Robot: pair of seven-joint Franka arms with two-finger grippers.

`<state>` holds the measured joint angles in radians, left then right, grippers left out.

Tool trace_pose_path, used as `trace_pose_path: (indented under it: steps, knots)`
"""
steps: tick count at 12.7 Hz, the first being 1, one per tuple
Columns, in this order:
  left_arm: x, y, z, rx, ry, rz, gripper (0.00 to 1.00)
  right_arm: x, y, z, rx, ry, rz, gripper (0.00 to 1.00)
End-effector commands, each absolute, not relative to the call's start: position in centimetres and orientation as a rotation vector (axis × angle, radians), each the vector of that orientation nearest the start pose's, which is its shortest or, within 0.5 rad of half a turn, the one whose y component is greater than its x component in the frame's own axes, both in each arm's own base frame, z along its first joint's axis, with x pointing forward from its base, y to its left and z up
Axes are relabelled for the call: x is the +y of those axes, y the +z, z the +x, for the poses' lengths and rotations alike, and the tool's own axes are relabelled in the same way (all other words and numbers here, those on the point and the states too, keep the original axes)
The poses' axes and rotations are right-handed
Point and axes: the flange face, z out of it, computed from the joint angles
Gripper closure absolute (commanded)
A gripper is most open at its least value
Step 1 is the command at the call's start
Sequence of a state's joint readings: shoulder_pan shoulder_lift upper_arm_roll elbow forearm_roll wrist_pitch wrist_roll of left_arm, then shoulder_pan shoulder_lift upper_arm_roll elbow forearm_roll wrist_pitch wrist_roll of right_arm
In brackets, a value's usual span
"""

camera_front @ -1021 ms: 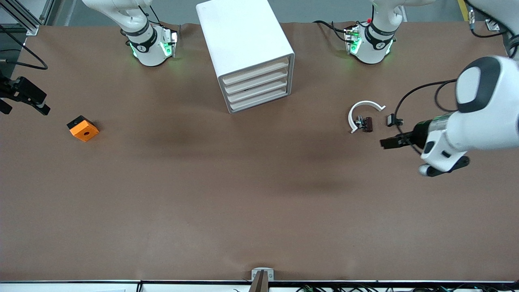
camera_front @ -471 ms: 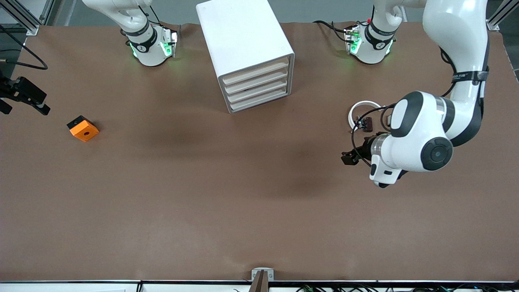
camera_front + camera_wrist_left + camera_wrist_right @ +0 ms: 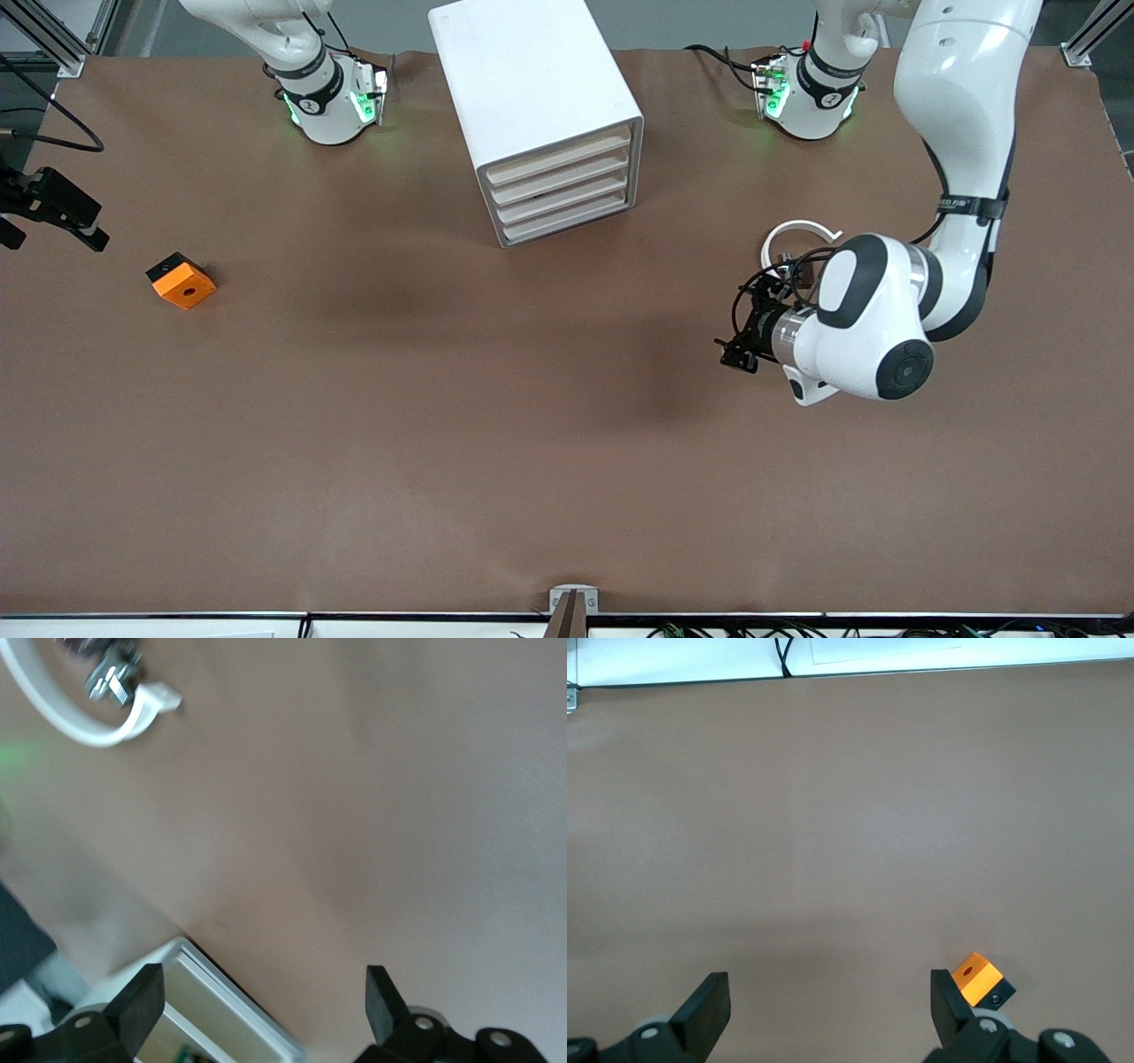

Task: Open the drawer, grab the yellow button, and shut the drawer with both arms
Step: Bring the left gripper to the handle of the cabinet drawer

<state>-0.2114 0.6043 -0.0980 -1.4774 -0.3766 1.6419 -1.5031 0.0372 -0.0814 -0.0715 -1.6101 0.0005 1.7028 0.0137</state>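
Observation:
The white cabinet [image 3: 540, 97] stands at the back middle of the table with its four drawers shut. The top drawer [image 3: 556, 152] is shut. The button is not in view. My left gripper [image 3: 737, 348] hangs open and empty over bare table, nearer the front camera than the cabinet and toward the left arm's end. In the left wrist view my left gripper [image 3: 261, 1001] points toward a corner of the cabinet [image 3: 221, 1010]. My right gripper [image 3: 51, 232] waits open and empty at the right arm's end of the table. My right gripper [image 3: 828, 1001] is also open in the right wrist view.
An orange square block with a hole [image 3: 181, 281] lies near the right gripper and shows in the right wrist view [image 3: 976, 977]. A white open ring [image 3: 797, 235] with small dark parts [image 3: 793, 266] lies beside the left arm and also shows in the left wrist view [image 3: 80, 713].
The left arm has swung in from the left arm's end of the table toward the middle, carrying its open gripper past the white ring. The right arm has not moved.

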Motion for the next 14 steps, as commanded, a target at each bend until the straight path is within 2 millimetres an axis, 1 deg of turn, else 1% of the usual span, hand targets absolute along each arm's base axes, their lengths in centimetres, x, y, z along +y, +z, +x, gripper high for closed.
trace_pose_path:
  steps: [1, 2, 5, 8, 11, 14]
  knots:
    - [-23.1, 30.1, 61.5, -1.896, 0.949, -2.095, 0.0, -2.4, 66.9, 54.1, 0.074, -0.28, -3.139, 0.0]
    - [-23.4, 29.2, 60.8, -1.879, 1.002, -2.022, 0.0, -2.4, 67.0, 54.0, 0.074, -0.282, -3.139, 0.0]
    - [-24.2, 28.6, 59.4, -1.841, 1.151, -1.885, 0.0, -2.4, 67.0, 54.0, 0.082, -0.282, -3.137, 0.0]
    - [-25.9, 29.1, 58.5, -1.864, 1.228, -1.774, 0.0, -2.3, 66.9, 54.1, 0.082, -0.28, -3.137, 0.0]
    - [-26.9, 29.9, 58.7, -1.95, 1.302, -1.62, 0.0, -2.4, 67.0, 54.0, 0.084, -0.282, -3.138, 0.0]
    - [-28.0, 30.2, 58.5, -1.946, 1.363, -1.604, 0.0, -2.4, 67.1, 54.0, 0.082, -0.284, -3.138, 0.0]
